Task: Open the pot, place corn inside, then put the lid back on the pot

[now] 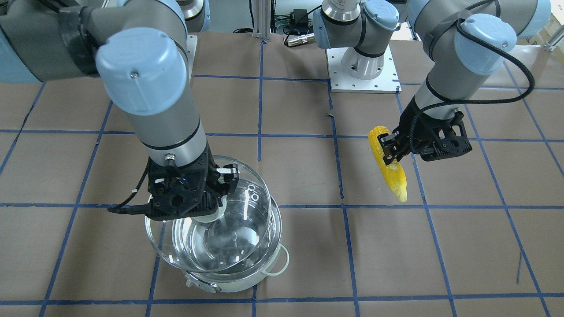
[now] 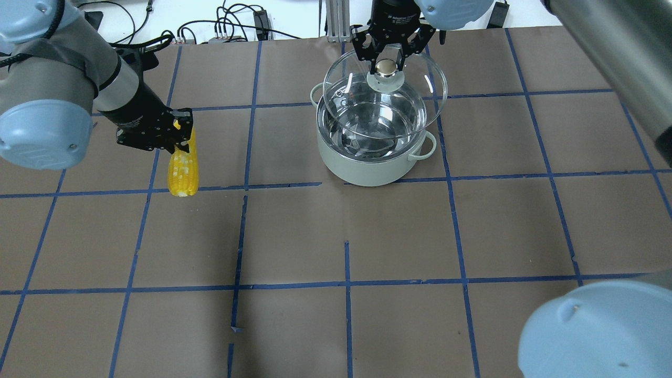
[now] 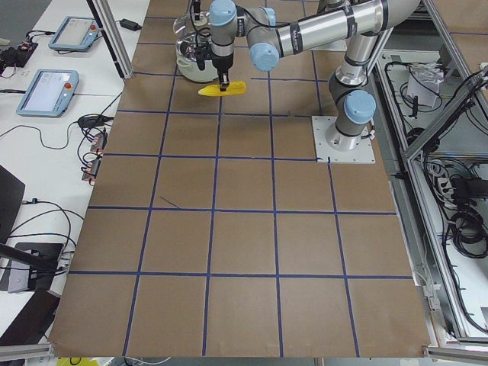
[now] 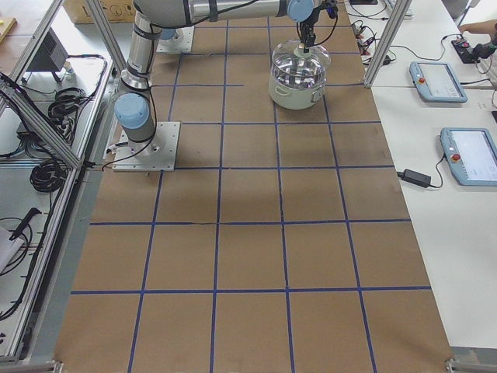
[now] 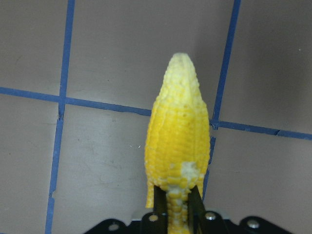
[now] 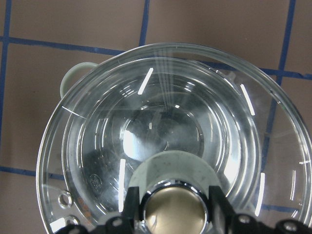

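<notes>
The pot [image 2: 367, 165] stands on the table at the back centre, steel inside, pale outside, with loop handles; it also shows in the front view [image 1: 246, 281]. My right gripper [image 2: 387, 65] is shut on the gold knob of the glass lid [image 2: 415, 113] and holds the lid lifted above the pot, shifted toward the far side. In the right wrist view the lid [image 6: 161, 122] fills the frame, the knob [image 6: 173, 209] between the fingers. My left gripper [image 2: 176, 137] is shut on the corn [image 2: 184, 170], held above the table left of the pot, also in the left wrist view [image 5: 178, 141].
The table is brown paper with a blue tape grid [image 2: 346, 286]. Cables and power supplies [image 2: 231, 26] lie along the far edge. My right arm's elbow [image 2: 598, 336] looms at the near right. Tablets [image 4: 466, 155] lie on a side bench.
</notes>
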You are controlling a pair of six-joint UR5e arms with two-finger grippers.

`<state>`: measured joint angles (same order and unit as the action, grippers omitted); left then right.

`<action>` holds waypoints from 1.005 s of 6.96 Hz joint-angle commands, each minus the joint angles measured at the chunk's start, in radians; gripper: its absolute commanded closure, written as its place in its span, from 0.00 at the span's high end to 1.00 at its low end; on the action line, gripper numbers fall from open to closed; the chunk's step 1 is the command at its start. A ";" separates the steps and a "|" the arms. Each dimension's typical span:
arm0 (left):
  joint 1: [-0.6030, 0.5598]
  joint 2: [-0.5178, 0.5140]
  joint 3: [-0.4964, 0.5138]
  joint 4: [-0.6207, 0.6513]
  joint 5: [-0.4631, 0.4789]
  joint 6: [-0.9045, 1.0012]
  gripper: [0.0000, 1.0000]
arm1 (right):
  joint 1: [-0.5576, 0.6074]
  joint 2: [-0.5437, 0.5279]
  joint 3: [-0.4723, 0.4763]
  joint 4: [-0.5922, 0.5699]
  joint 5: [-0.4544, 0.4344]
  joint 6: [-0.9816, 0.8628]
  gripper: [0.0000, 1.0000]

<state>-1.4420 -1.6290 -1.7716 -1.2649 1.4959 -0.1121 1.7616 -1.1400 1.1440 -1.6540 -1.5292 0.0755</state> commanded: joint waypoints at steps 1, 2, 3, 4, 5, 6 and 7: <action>-0.069 -0.006 0.061 -0.039 -0.009 -0.133 0.18 | -0.097 -0.085 -0.009 0.097 -0.002 -0.009 0.32; -0.125 -0.038 0.070 -0.025 -0.009 -0.221 0.17 | -0.132 -0.113 -0.006 0.117 -0.002 -0.035 0.32; -0.194 -0.096 0.119 -0.013 -0.006 -0.324 0.16 | -0.155 -0.136 -0.001 0.146 -0.005 -0.045 0.32; -0.240 -0.156 0.206 -0.019 -0.005 -0.404 0.16 | -0.171 -0.155 0.000 0.172 -0.018 -0.046 0.33; -0.295 -0.226 0.303 -0.027 0.001 -0.473 0.16 | -0.172 -0.159 0.002 0.178 -0.017 -0.046 0.33; -0.348 -0.297 0.375 -0.025 0.003 -0.554 0.16 | -0.172 -0.161 0.003 0.184 -0.016 -0.046 0.33; -0.391 -0.380 0.459 -0.016 0.003 -0.616 0.16 | -0.169 -0.164 0.003 0.198 -0.014 -0.046 0.33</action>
<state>-1.7761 -1.9148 -1.4113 -1.2873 1.4974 -0.6455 1.5912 -1.2994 1.1466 -1.4701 -1.5445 0.0294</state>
